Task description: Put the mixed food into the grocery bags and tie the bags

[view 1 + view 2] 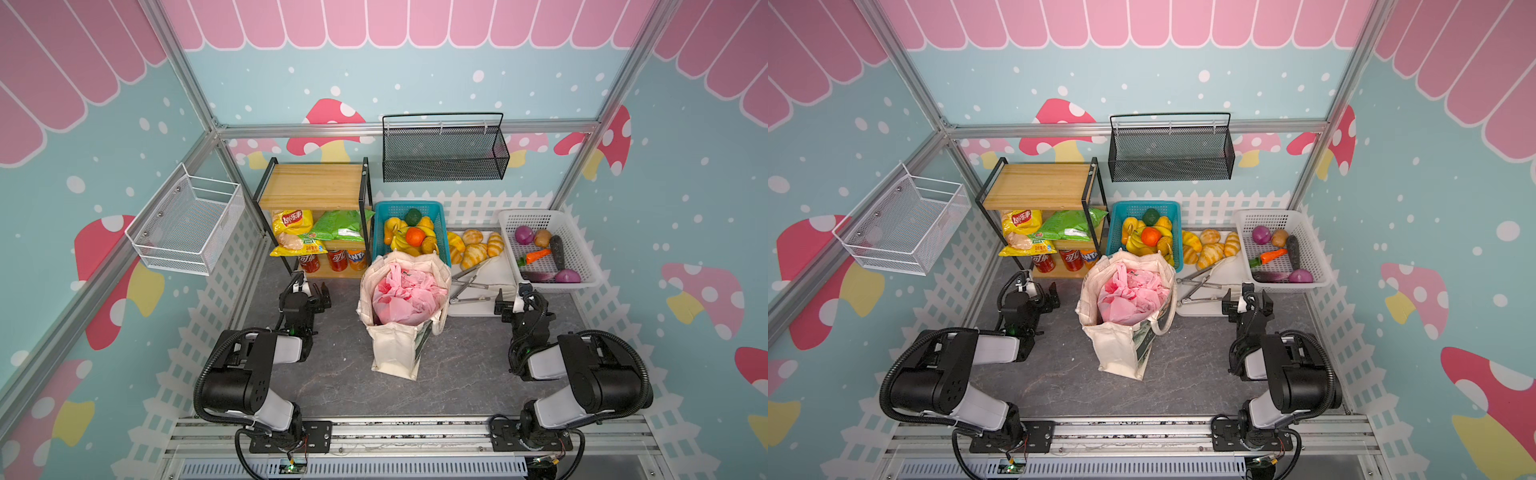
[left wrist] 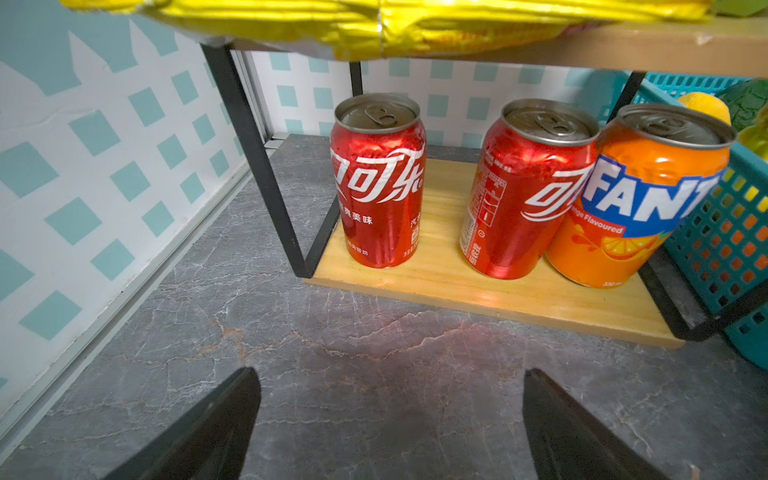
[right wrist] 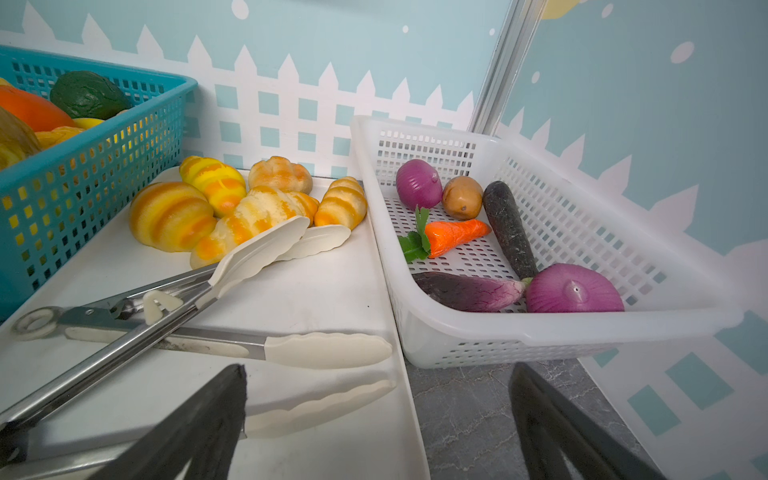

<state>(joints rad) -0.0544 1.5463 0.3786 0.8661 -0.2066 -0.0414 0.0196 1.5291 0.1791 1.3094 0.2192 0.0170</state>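
The grocery bags stand together mid-table in both top views: a cream canvas tote (image 1: pixel 395 353) (image 1: pixel 1121 353) upright and open, with the pink plastic bag (image 1: pixel 405 297) (image 1: pixel 1129 297) bunched inside its mouth. The mixed food is in view on the shelf, in the baskets and on the tray. My left gripper (image 1: pixel 314 293) (image 1: pixel 1042 293) (image 2: pixel 392 374) is open and empty, left of the tote, low over the grey table and facing the shelf's drink cans (image 2: pixel 378 178). My right gripper (image 1: pixel 513 297) (image 1: pixel 1246 297) (image 3: pixel 378 370) is open and empty, right of the tote, at the near edge of the white tray (image 3: pixel 332 291).
A wooden shelf (image 1: pixel 311 187) at the back left holds a yellow chip packet (image 1: pixel 291 232), a green packet (image 1: pixel 340 224) and cans. A teal fruit basket (image 1: pixel 409 205) stands behind the tote. The tray carries bread rolls (image 3: pixel 232 208) and tongs (image 3: pixel 208 328). A white vegetable basket (image 3: pixel 561 332) sits at the right.
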